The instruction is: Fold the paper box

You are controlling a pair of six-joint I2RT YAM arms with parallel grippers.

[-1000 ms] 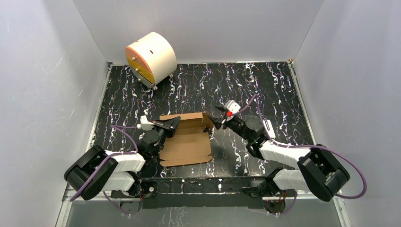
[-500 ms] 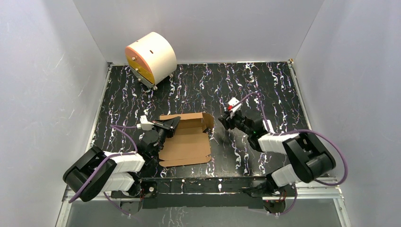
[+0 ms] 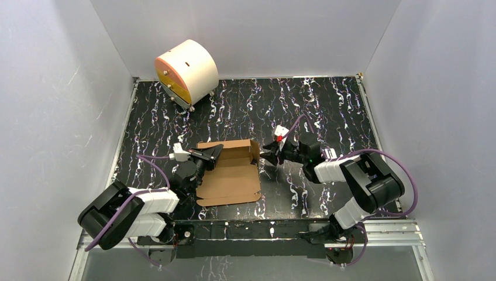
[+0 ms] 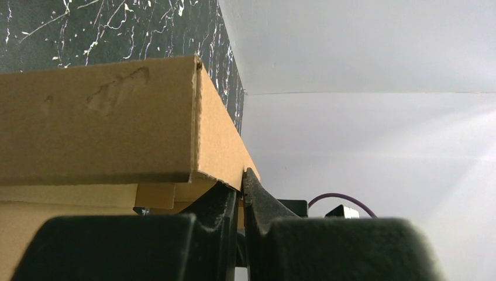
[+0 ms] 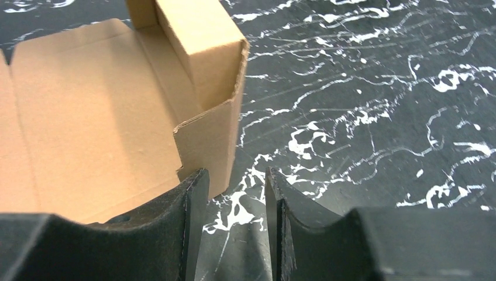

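The brown paper box [image 3: 231, 172] lies part-folded on the black marbled table, its back and right walls raised. My left gripper [image 3: 213, 153] is at the box's back-left corner, shut on a standing cardboard wall. In the left wrist view that wall's edge [image 4: 219, 140] is pinched between the fingertips of my left gripper [image 4: 241, 182]. My right gripper [image 3: 269, 153] is low beside the box's right wall and open. In the right wrist view the corner flap [image 5: 210, 143] of the paper box [image 5: 88, 117] stands just ahead of my right gripper [image 5: 234, 175], with only table between its fingers.
A cream cylinder with an orange face [image 3: 186, 73] stands at the back left corner. White walls close in the table [image 3: 327, 105] on three sides. The arms' bases and a metal rail run along the near edge.
The right arm has folded, its elbow swinging left and up. Its gripper drew back a little, then returned beside the box's right wall with narrower jaws. The left gripper has kept its hold.
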